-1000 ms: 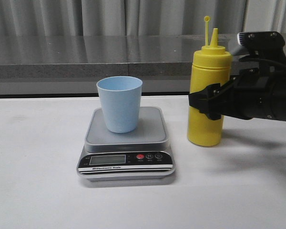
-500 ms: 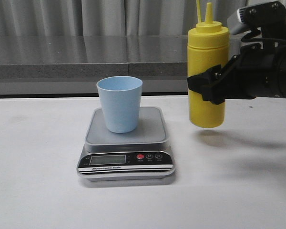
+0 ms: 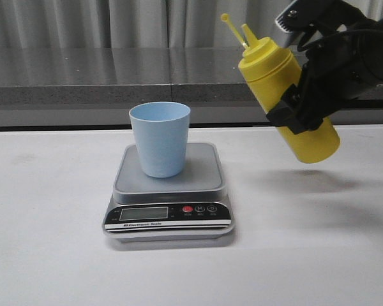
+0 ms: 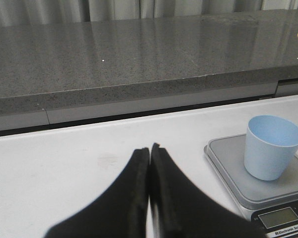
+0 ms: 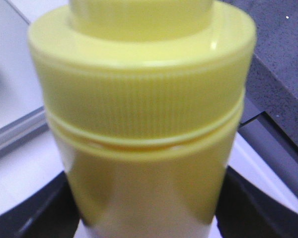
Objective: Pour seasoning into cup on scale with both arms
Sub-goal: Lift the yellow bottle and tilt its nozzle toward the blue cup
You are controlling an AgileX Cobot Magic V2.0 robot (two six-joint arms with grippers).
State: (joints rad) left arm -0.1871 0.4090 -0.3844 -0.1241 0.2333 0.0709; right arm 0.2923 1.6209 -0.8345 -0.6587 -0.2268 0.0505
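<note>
Seasoning bottle (image 3: 287, 102), tall and yellow, is hanging in the air to the right of the scale (image 3: 168, 194), lifted clear of the white table (image 3: 45, 242). It is tilting, its cone nozzle and thin cap stalk pointing up and to the left, toward the cup (image 3: 159, 138), while its base is swinging out to the right. The nozzle is sitting higher than the cup's rim and off to its right, not over the opening.

The right gripper (image 3: 298, 107), black, is clamping the bottle around its middle. In the right wrist view the ribbed yellow cap is filling the frame, with dark fingers (image 5: 30, 213) pressing in on both sides of the body.

The pale blue cup is standing upright on the grey weighing plate, toward its left side. The scale's black front panel, with a display and a red button, is facing the camera.

The left gripper (image 4: 150, 196) is showing only in its own wrist view, its two fingers pressed together on nothing, hovering over bare white table with the scale and cup off to one side.

Behind the table a grey speckled stone ledge (image 3: 83, 80) is running across the room, and pale pleated curtains (image 3: 115, 22) are hanging behind it.
</note>
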